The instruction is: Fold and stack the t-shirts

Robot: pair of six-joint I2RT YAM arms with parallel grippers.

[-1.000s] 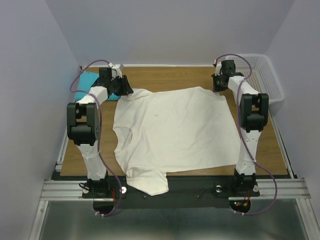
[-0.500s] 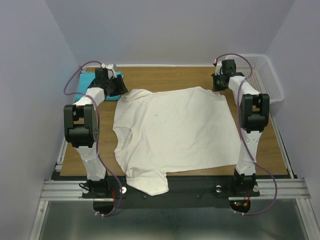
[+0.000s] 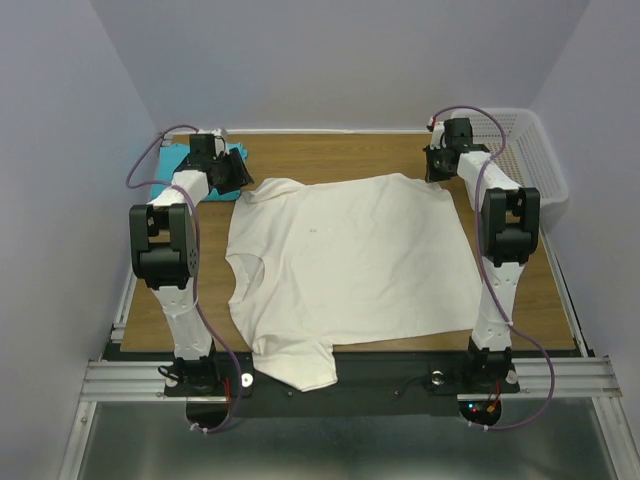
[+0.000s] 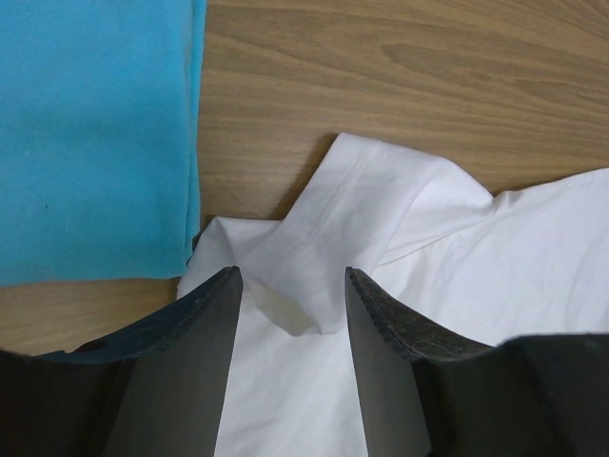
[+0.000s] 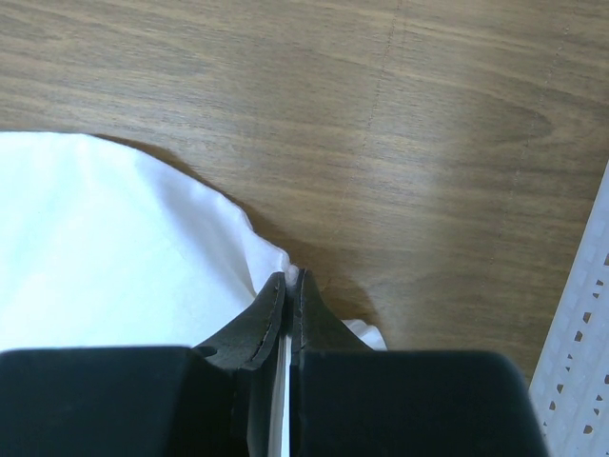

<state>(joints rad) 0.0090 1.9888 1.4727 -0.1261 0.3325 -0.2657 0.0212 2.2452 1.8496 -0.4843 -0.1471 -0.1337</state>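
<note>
The cream-white t-shirt (image 3: pixel 345 265) lies spread flat on the wooden table, collar to the left, one sleeve hanging over the near edge. My left gripper (image 3: pixel 232 176) is open over its far-left sleeve (image 4: pixel 381 205), which lies crumpled between the fingers (image 4: pixel 205 324). My right gripper (image 3: pixel 437 170) is shut on the shirt's far-right corner (image 5: pixel 271 257); a thin fold of white cloth shows between its closed fingers (image 5: pixel 314 305). The turquoise t-shirt (image 3: pixel 178 160) lies folded at the far left behind the left arm, and also shows in the left wrist view (image 4: pixel 90 133).
A white plastic mesh basket (image 3: pixel 525 150) stands at the far right, its rim showing in the right wrist view (image 5: pixel 580 352). Bare wooden tabletop (image 3: pixel 330 155) runs behind the white shirt. Purple walls close in on both sides.
My left gripper has moved left and slightly back, away from the white shirt's shoulder toward the turquoise shirt. The right arm and the shirt have not moved.
</note>
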